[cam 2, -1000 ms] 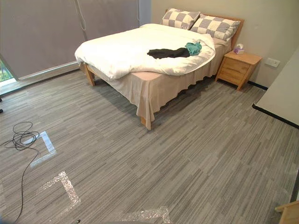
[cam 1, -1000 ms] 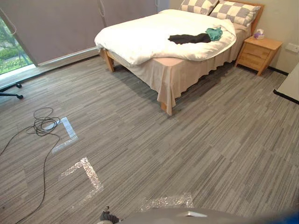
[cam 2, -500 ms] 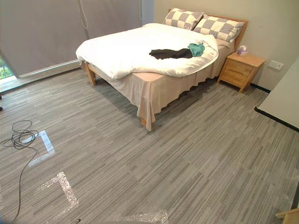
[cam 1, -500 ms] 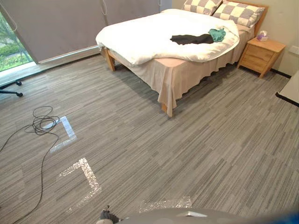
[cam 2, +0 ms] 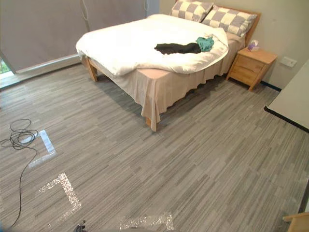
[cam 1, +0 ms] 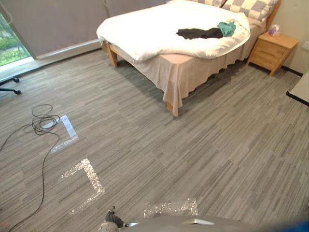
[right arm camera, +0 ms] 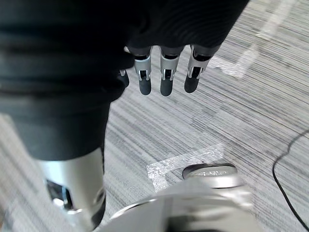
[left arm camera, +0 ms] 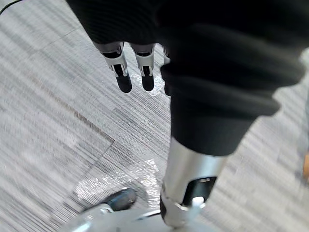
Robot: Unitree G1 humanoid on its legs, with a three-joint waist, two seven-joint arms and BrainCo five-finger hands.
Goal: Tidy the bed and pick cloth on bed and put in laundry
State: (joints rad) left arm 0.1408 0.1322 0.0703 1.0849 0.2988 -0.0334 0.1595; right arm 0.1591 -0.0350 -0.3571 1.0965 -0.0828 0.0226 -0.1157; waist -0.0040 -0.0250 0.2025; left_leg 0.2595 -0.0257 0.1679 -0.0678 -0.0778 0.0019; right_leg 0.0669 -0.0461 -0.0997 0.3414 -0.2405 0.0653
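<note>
bed point(cam 1: 186, 77) sits at 1 o'clock in the left eye view, well apart from the robot across the grey striped carpet point(cam 1: 193, 145). white duvet point(cam 1: 149, 29) covers the mattress and is rumpled at the near corner, with the beige bed skirt point(cam 1: 193, 79) exposed below. black cloth point(cam 1: 199, 33) lies flat on the duvet toward the headboard end. teal cloth point(cam 1: 226, 28) is bunched at its far end, touching it, just short of the checked pillows point(cam 1: 248, 7). wooden nightstand point(cam 1: 272, 49) stands at 2 o'clock, beside the bed. silver tape marks point(cam 1: 89, 179) lie on the carpet at 7 o'clock.

right eye view: same layout. tissue box point(cam 2: 252, 45) sits on the nightstand. pale table edge point(cam 2: 294, 96) enters at 4 o'clock.

left wrist view: left hand point(left arm camera: 121, 67) hangs above the carpet, fingers straight and relaxed, holding nothing.

right wrist view: right hand point(right arm camera: 164, 75) hangs above the carpet, fingers straight, side by side, empty.
</note>
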